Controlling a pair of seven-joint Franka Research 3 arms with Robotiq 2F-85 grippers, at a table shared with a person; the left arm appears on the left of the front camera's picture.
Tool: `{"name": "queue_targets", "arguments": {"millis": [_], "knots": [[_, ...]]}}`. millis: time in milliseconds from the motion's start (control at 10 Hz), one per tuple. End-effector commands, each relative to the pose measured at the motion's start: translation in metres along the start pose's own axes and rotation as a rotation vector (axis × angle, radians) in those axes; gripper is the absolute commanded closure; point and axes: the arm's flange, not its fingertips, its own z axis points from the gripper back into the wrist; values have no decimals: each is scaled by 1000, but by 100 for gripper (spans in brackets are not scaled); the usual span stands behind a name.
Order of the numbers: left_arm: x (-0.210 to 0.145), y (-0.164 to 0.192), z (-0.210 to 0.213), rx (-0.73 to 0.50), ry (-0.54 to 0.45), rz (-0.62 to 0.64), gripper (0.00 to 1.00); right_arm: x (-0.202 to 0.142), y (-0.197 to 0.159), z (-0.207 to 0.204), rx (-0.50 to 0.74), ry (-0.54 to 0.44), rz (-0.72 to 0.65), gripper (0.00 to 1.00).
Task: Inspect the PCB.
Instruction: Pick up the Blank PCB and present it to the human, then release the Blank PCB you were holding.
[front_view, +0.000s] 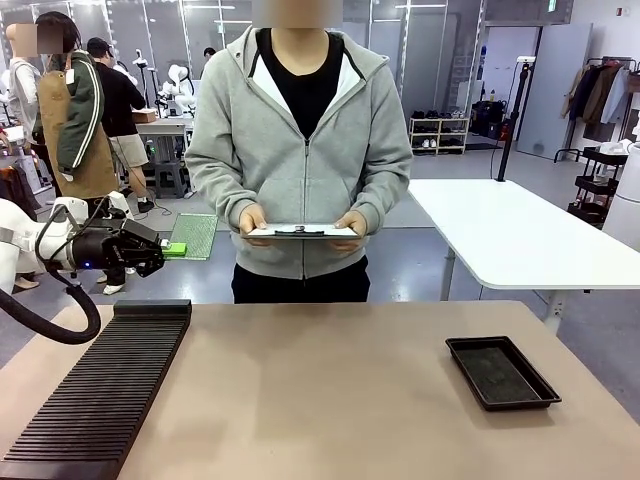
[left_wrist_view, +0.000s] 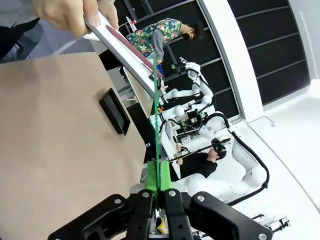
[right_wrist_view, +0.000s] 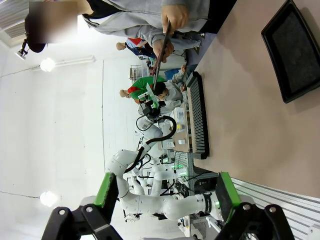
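The PCB (front_view: 196, 236) is a thin green board held flat above the table's far left edge, with my left gripper (front_view: 175, 249) shut on its near edge. In the left wrist view the PCB (left_wrist_view: 157, 145) shows edge-on as a thin green line rising from the closed left gripper (left_wrist_view: 159, 199). Across the table a person holds a white clipboard (front_view: 303, 231) flat in both hands at waist height, right of the board. My right gripper (right_wrist_view: 165, 196) stands open with nothing between its green pads (right_wrist_view: 106, 190), well back from the table.
A long black slotted rack (front_view: 105, 385) lies along the table's left side. A shallow black tray (front_view: 502, 372) sits at the right of the brown table (front_view: 330, 400). A white table (front_view: 520, 235) stands behind at the right.
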Motion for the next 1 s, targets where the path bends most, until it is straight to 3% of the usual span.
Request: {"name": "queue_targets", "arguments": {"millis": [0,900], "knots": [[0,-2,-1,-12,-18,1,100,-1,3,1,0,-2,8,0],[0,-2,-1,-12,-18,1,100,-1,3,1,0,-2,8,0]]}}
